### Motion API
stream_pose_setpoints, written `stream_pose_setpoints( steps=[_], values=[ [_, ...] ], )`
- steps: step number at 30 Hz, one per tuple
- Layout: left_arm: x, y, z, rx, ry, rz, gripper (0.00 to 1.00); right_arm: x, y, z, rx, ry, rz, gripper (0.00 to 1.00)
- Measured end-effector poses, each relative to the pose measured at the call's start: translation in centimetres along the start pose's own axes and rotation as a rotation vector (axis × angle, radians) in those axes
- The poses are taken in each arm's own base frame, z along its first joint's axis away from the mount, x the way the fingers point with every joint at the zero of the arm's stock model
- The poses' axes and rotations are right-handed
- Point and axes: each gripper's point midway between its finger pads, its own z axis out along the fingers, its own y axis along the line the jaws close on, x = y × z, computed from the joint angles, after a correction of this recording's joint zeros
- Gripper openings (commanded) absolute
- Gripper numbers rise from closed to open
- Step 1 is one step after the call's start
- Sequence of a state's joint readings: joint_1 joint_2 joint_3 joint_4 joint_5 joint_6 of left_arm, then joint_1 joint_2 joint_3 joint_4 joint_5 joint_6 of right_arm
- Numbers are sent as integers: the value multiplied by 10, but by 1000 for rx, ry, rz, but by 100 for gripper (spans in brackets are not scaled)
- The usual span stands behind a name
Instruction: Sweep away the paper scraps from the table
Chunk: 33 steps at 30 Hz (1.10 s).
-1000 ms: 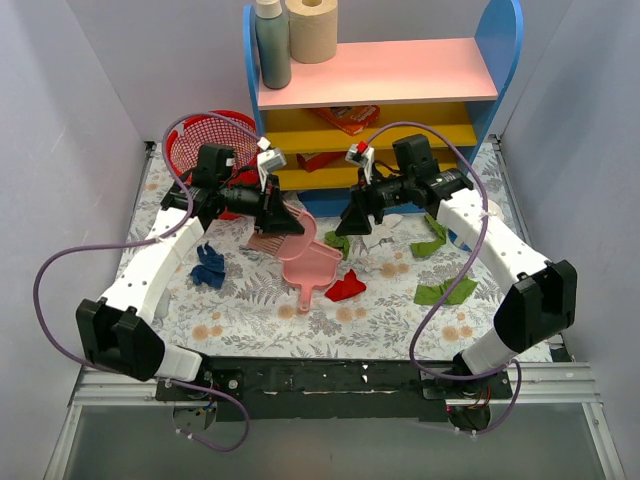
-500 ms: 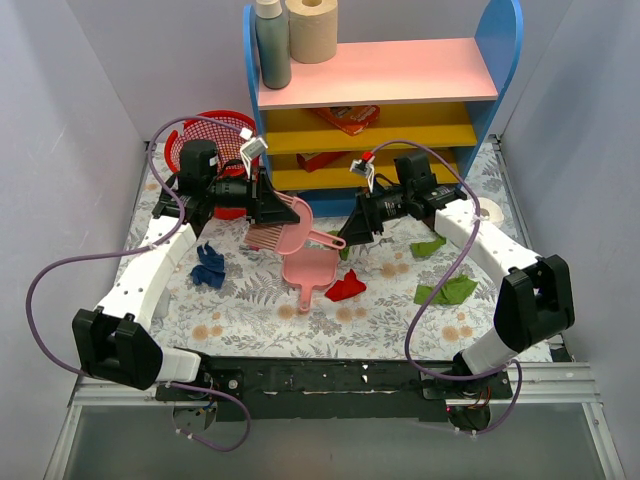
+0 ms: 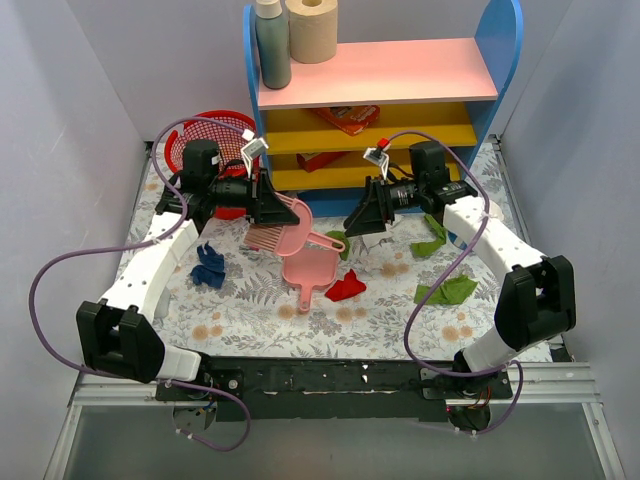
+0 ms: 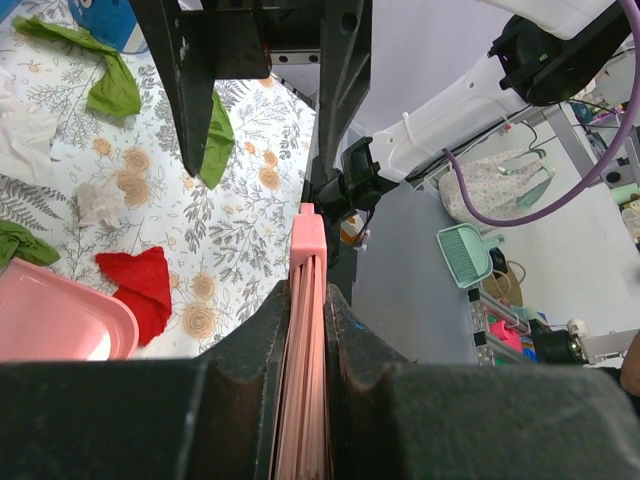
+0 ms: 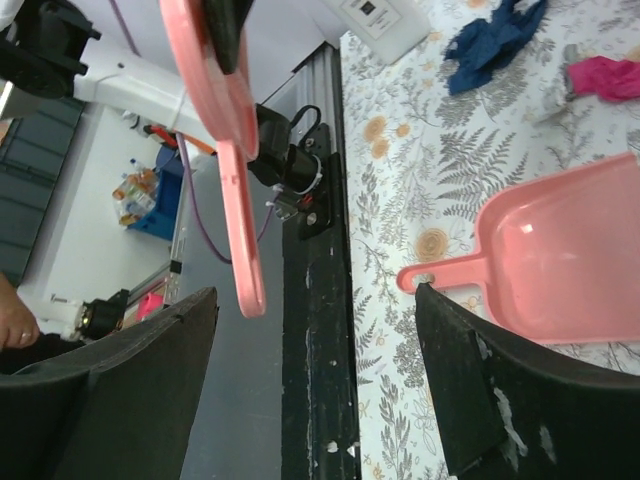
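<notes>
My left gripper (image 3: 272, 210) is shut on a pink hand brush (image 3: 285, 222) and holds it above the table (image 3: 250, 320); in the left wrist view the fingers clamp the brush (image 4: 306, 330). My right gripper (image 3: 364, 222) is open and empty, hovering right of the brush. A pink dustpan (image 3: 310, 268) lies between the arms, also in the right wrist view (image 5: 570, 260). Paper scraps lie around: dark blue (image 3: 208, 265), red (image 3: 347, 288), green (image 3: 447, 291), green (image 3: 430, 243), white (image 3: 392, 266). The right wrist view shows a magenta one (image 5: 605, 75).
A blue, pink and yellow shelf unit (image 3: 380, 75) stands at the back with a bottle (image 3: 272, 45), a paper roll (image 3: 312, 28) and red-orange packets (image 3: 348, 117). A red basket (image 3: 205, 140) sits at back left. A white tape roll (image 3: 490, 210) lies at the right.
My right gripper dipped toward the dustpan, then drew back up and to the right. My left gripper shifted slightly up with the brush still held.
</notes>
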<state>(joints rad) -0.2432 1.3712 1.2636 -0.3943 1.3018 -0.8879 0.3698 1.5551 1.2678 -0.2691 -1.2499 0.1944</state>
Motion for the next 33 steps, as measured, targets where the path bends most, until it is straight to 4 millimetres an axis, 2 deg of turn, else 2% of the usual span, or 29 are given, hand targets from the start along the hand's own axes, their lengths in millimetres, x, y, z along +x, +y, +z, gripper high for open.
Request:
stream_pose_setpoints(
  steps=[6, 9, 10, 12, 13, 14, 15, 16, 17, 18, 21, 26, 30, 33],
  values=[
    [-1, 4, 2, 11, 0, -19, 0, 6, 15, 15, -67, 35, -16, 78],
    [-3, 7, 3, 13, -2, -26, 0, 10, 22, 22, -92, 55, -24, 62],
    [-4, 9, 4, 14, -3, -29, 0, 11, 24, 25, -100, 62, -25, 51],
    [-5, 12, 5, 14, -5, -35, 0, 14, 26, 29, -110, 73, -30, 39],
    [-5, 14, 5, 13, -5, -40, 0, 15, 27, 31, -115, 78, -31, 17],
    [-5, 16, 6, 12, -5, -43, 0, 16, 28, 31, -116, 80, -33, 2],
    [-5, 17, 6, 11, -6, -47, 2, 16, 27, 32, -117, 80, -42, 1],
    [-5, 17, 6, 13, -4, -54, 10, 16, 25, 32, -107, 79, -49, 1],
    [-5, 18, 6, 10, -6, -54, 22, 16, 23, 32, -96, 77, -55, 1],
    [-6, 19, 6, 3, -9, -46, 43, 17, 20, 32, -81, 77, -64, 1],
    [-9, 25, 6, -37, -12, -13, 57, 17, 8, 32, 2, 77, -115, 1],
    [-35, 24, -5, -158, -1, 179, 63, 9, -13, 24, 159, 106, -267, 1],
    [-58, 8, -15, -223, 36, 422, 66, -3, -20, 15, 259, 154, -447, 1],
    [-66, -1, -16, -235, 78, 558, 65, -7, -24, 11, 314, 202, -550, 1]
  ],
)
